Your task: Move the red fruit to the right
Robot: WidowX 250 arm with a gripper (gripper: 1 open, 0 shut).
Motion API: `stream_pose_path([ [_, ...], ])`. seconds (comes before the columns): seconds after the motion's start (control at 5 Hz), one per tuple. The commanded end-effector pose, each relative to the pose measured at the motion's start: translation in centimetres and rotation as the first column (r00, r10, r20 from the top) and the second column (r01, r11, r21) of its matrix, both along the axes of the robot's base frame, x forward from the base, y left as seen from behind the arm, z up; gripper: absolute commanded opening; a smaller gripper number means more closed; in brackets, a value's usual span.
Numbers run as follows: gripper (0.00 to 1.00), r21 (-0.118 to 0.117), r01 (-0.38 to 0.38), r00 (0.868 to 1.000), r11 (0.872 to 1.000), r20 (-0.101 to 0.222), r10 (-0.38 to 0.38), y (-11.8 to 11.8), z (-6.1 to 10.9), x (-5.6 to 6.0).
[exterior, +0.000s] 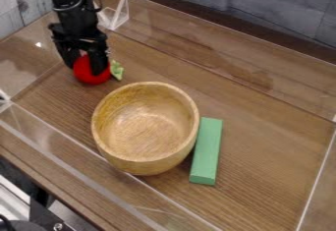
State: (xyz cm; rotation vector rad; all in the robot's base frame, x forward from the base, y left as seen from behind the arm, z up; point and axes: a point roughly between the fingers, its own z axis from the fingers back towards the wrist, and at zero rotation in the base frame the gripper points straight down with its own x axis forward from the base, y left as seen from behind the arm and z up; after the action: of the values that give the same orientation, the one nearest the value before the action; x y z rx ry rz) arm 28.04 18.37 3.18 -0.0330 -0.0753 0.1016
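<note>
One end effector [83, 56] — closed around the red fruit [92, 72].

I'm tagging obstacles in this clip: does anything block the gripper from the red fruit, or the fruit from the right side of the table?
Nothing visible separates the gripper from the red fruit. Rightward, the wooden bowl sits lower in the picture, beside a direct path.

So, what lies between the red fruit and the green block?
The wooden bowl lies between the red fruit and green block, in the camera view.
</note>
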Motion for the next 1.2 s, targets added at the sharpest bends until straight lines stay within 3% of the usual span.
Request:
stream_pose_path([
  [0.0,1.00,0.033,-0.021,0.999,0.999,0.041,0.020,1.5,0.8,0.5],
  [0.4,1.00,0.026,-0.020,0.999,0.999,0.040,0.019,1.7,0.2,0.6],
  [0.6,0.00,0.027,-0.033,0.998,0.999,0.046,0.032,1.6,1.0,0.6],
  [1.0,0.00,0.029,-0.072,0.993,0.997,0.096,0.069,1.2,5.1,0.8],
])
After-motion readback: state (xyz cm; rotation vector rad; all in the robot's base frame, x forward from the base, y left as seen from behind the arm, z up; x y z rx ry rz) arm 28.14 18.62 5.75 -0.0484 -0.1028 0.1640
